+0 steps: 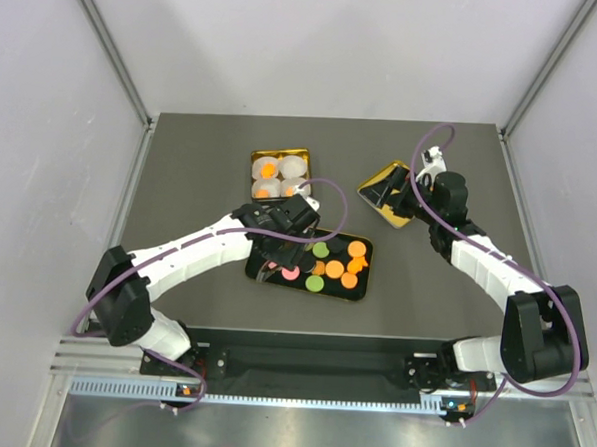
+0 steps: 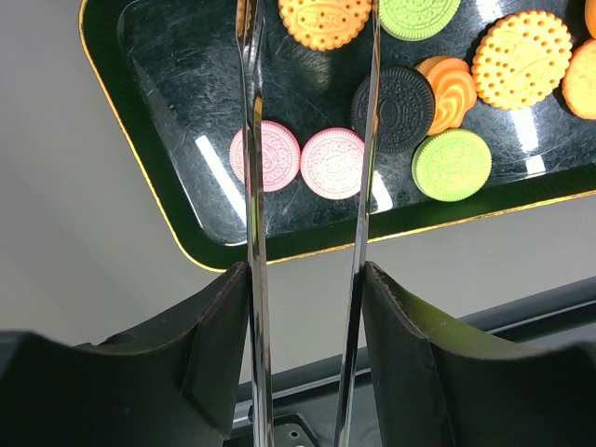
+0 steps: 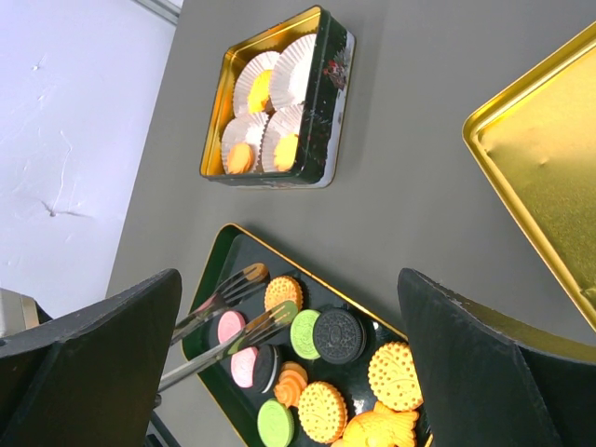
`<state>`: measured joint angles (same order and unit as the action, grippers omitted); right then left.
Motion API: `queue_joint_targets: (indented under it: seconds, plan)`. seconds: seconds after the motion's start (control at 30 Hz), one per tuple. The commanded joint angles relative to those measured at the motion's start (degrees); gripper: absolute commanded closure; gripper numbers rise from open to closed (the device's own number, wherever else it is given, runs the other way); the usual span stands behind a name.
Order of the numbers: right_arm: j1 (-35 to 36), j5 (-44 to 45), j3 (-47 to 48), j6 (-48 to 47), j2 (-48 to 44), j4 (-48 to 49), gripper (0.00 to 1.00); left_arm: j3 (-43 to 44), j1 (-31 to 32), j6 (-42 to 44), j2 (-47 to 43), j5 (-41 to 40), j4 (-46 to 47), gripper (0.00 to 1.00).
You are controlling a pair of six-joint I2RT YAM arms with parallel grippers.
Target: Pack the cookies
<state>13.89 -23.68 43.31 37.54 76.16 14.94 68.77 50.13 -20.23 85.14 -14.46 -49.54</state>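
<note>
The left gripper [image 2: 305, 279] clamps a pair of tongs [image 2: 253, 186]. The tong tips are apart and empty above an orange cookie on the near black tray [image 2: 158, 186]. Farther back, the tin [image 1: 279, 174] holds paper cups [image 3: 296, 58], some with orange cookies. The right gripper [image 3: 289, 279] hangs spread wide by the gold lid [image 1: 385, 188].

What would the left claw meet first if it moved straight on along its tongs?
Probably the orange cookie on the black tray, lying between the tips of the tongs; their height above it is unclear.
</note>
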Motion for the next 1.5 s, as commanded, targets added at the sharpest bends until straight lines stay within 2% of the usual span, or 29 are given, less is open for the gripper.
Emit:
queue_joint_targets:
  seconds: [0.0, 0.37, 0.77, 1.13, 1.47]
  plan:
    - [0.79, -0.31, 2.66, -1.06, -0.66, 1.94, 0.0, 0.31, 0.23, 0.01, 0.29, -1.01, 1.9, 0.45]
    - [0.7, -0.49, 2.83, -0.98, -0.58, 2.02, 0.0, 0.84, 0.23, 0.36, 0.64, -0.83, 1.55, 0.49]
    - [0.79, -0.31, 2.74, -1.15, -1.01, 1.76, 0.0, 4.17, 0.14, 1.59, -1.12, -3.56, -1.26, 0.66]
    - [0.79, -0.31, 2.57, -1.06, -0.93, 1.85, 0.0, 6.11, 0.15, 2.56, -4.19, -2.95, -3.72, 0.66]
    - [0.87, -0.4, 2.48, -0.98, -1.01, 1.85, 0.0, 9.96, -1.17, 5.02, -6.49, -1.27, -1.35, 0.65]
